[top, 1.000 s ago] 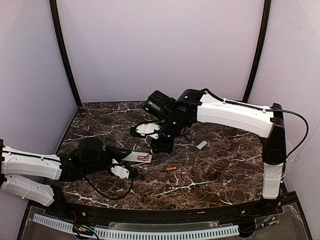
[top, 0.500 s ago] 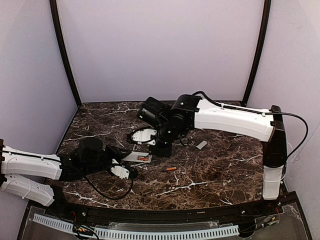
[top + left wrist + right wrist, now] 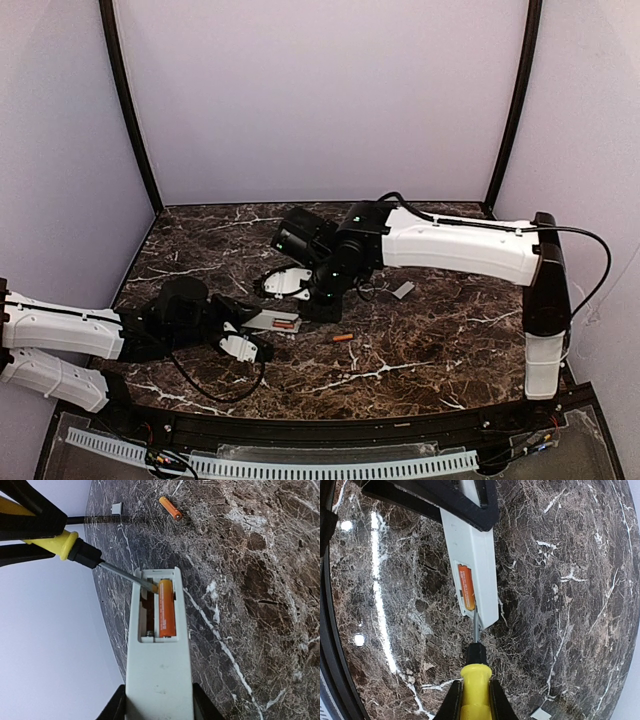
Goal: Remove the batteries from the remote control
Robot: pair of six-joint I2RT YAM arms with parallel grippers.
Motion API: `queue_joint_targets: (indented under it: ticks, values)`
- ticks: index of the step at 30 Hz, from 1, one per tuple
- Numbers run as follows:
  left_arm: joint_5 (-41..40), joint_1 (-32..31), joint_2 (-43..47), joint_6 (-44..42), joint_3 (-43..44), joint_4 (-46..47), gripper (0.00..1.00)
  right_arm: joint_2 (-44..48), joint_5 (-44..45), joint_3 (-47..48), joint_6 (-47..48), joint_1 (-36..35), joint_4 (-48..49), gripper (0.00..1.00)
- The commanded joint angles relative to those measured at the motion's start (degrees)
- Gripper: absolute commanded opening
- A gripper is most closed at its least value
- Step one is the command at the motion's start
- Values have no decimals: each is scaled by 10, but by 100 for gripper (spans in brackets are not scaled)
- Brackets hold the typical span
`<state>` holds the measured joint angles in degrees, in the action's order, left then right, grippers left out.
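Observation:
My left gripper (image 3: pixel 159 707) is shut on the white remote control (image 3: pixel 159 677), held back side up above the table; it also shows in the top view (image 3: pixel 272 321) and the right wrist view (image 3: pixel 470 550). One orange battery (image 3: pixel 167 607) lies in the open bay, and the slot beside it is empty. It shows in the right wrist view too (image 3: pixel 466 587). The other battery (image 3: pixel 170 508) lies loose on the marble (image 3: pixel 342 338). My right gripper (image 3: pixel 475 700) is shut on a yellow-handled screwdriver (image 3: pixel 476 682). Its metal tip (image 3: pixel 150 584) touches the far end of the seated battery.
A small grey-white cover piece (image 3: pixel 403 290) lies on the dark marble table (image 3: pixel 440 340) right of the right arm's wrist, and shows in the right wrist view (image 3: pixel 541 714). Purple walls close off the back and sides.
My right arm has come down slightly, with the screwdriver tip to the remote's battery bay. The left arm and remote have stayed in place.

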<state>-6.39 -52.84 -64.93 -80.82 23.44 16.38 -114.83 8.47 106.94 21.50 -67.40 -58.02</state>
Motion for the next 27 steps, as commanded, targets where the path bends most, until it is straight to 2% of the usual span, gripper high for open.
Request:
queue_joint_targets:
  ticks: [1,12,16,19,24,27]
  values:
    - [46,-5,24,7,11,48,0,-4,-44,-14,-30,27,46,0]
    - [50,-5,29,9,9,50,0,23,-177,-76,-81,87,103,0]
    - [50,-5,28,8,8,49,0,31,-193,-91,-91,102,121,0]
    - [51,-5,27,8,9,48,0,35,-180,-91,-92,103,124,0]
    - [51,-5,22,10,11,41,0,30,-59,-87,-81,70,121,0]
    - [54,-5,23,18,15,37,0,30,-31,-90,-75,50,122,0]
